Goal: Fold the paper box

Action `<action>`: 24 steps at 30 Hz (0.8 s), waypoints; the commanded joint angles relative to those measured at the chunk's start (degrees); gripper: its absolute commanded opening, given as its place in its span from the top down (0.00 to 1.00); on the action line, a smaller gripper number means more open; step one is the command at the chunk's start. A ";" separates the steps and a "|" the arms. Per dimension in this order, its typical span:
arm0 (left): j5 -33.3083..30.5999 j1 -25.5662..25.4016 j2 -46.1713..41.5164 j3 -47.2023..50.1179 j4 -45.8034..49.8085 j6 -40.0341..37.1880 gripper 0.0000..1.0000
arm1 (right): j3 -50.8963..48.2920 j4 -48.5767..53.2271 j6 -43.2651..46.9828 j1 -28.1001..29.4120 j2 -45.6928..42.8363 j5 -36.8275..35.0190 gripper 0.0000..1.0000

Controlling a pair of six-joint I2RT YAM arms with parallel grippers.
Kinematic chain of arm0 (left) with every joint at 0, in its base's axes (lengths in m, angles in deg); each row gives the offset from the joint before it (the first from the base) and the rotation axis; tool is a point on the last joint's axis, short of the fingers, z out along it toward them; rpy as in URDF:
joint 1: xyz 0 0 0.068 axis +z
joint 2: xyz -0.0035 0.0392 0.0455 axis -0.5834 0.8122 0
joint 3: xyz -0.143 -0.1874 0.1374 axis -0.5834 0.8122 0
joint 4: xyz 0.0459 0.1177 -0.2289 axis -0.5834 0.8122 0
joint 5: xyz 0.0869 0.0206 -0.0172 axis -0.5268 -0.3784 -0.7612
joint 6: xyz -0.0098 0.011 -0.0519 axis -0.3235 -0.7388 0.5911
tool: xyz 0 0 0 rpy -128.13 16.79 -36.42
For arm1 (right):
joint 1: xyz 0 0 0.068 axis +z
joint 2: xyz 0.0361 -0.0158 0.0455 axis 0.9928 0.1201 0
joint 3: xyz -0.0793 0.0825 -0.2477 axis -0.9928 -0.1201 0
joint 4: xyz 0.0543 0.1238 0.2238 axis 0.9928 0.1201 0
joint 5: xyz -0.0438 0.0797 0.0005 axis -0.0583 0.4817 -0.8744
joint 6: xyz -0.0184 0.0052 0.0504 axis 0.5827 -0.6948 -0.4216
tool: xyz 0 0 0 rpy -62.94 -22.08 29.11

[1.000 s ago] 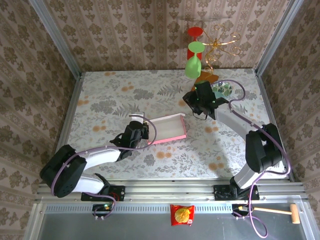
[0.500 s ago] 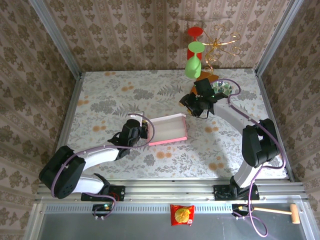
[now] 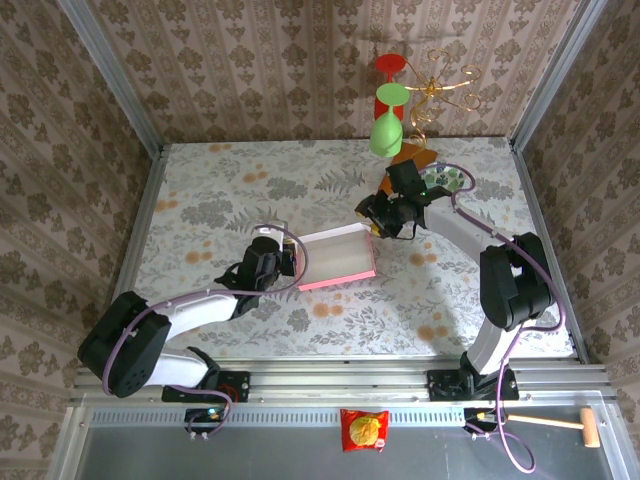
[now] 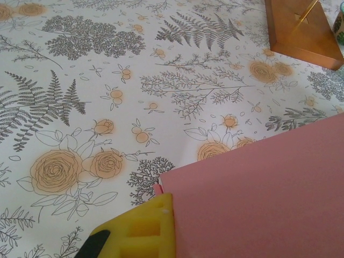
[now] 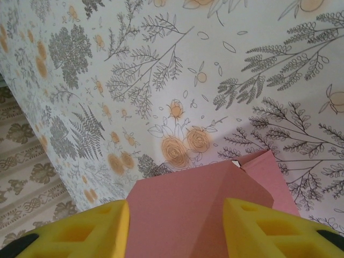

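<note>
Lying near the middle of the worktop [image 3: 210, 190] — a flat surface printed with grey ferns and orange roses on a pale ground — is the box [image 3: 338, 258]. It is a slim rectangle of thin card, whitish-pink on its upper face and brighter pink along its near and right edges.

The left gripper [image 3: 287, 262] meets the box at its left end. Its jaws are pressed together on the card there. In the left wrist view one blocky, matte yellow finger [image 4: 138, 230] sits tight against the straight edge of a smooth pink panel, and a tiny tab pokes out at that panel's corner.

The right gripper [image 3: 372, 222] is at the box's far right corner. Its two yellow fingers [image 5: 80, 231] are spread, and between them lies a pink flap with angled, cut corners and a narrower strip beside it. Whether the fingers press on the flap cannot be told.

At the far edge of the worktop, toward the right corner, stands a wedge-shaped wooden base [image 4: 301, 29] — glossy and brown. It carries curled gold wire [image 3: 445, 85] and smooth green [image 3: 385, 135] and red [image 3: 390, 65] rounded shapes.
</note>
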 commanded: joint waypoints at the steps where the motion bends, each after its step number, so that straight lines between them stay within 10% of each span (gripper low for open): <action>1: 1.55 0.31 -0.43 -1.67 2.16 2.04 1.00 | -1.90 1.85 -2.20 -0.11 -2.51 2.17 0.50; 24: 2.70 -0.56 0.15 -2.75 1.55 3.41 1.00 | -5.07 -1.22 -8.01 1.72 -3.05 3.96 0.62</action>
